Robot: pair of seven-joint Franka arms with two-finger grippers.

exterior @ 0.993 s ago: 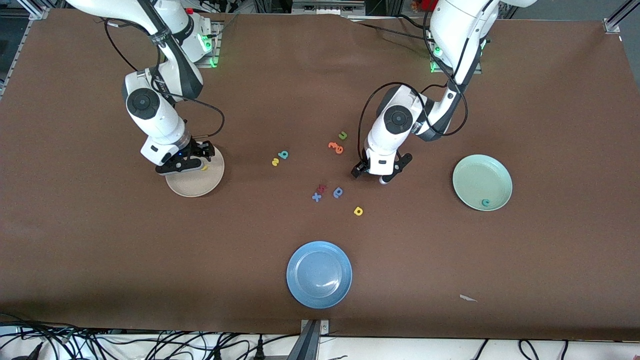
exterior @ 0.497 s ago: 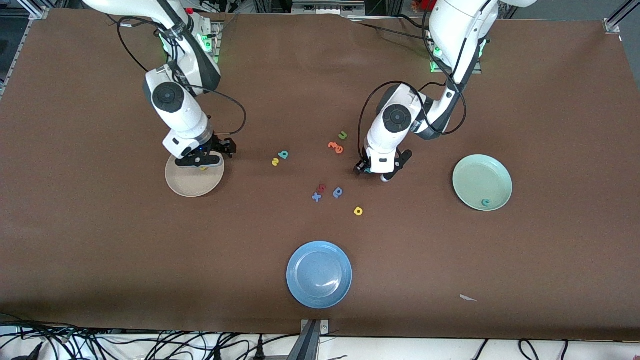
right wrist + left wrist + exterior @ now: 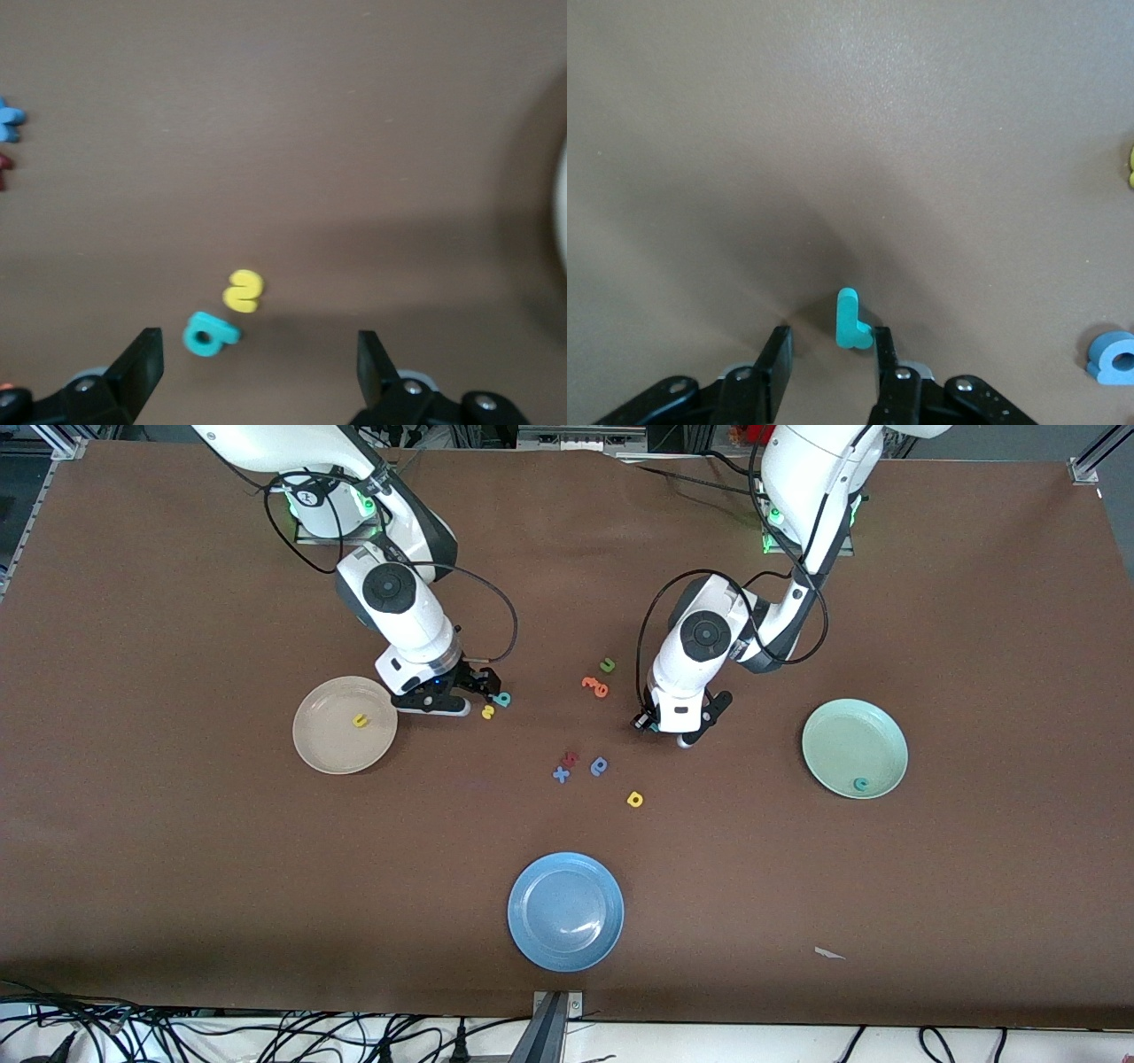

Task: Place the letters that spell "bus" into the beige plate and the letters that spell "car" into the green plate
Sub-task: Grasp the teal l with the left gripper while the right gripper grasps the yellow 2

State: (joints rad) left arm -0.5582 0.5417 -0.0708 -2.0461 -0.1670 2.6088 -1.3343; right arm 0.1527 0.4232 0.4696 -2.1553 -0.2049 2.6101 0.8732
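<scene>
The beige plate (image 3: pixel 319 737) holds the yellow u (image 3: pixel 360 721). Beside it, toward the table's middle, lie the teal b (image 3: pixel 502 699) (image 3: pixel 209 335) and the yellow s (image 3: pixel 487 712) (image 3: pixel 243 290). My right gripper (image 3: pixel 465 695) (image 3: pixel 258 345) hangs wide open just above them. My left gripper (image 3: pixel 664 732) (image 3: pixel 831 341) is down at the table with the teal r (image 3: pixel 850 320) between its jaws; one finger touches it and the other stands apart. The green plate (image 3: pixel 842 735) holds the teal c (image 3: pixel 859 784). The yellow a (image 3: pixel 634 799) lies nearer the front camera than the left gripper.
A blue plate (image 3: pixel 565 911) sits near the table's front edge. A blue x (image 3: pixel 561 775), a dark red letter (image 3: pixel 571 759) and a blue rounded letter (image 3: pixel 599 766) lie mid-table. Orange letters (image 3: pixel 595 685) and a green u (image 3: pixel 608 664) lie farther from the camera.
My right arm has swung from over the beige plate to the b and s, leaving the yellow u on the plate. My left gripper's jaws have narrowed around the teal r.
</scene>
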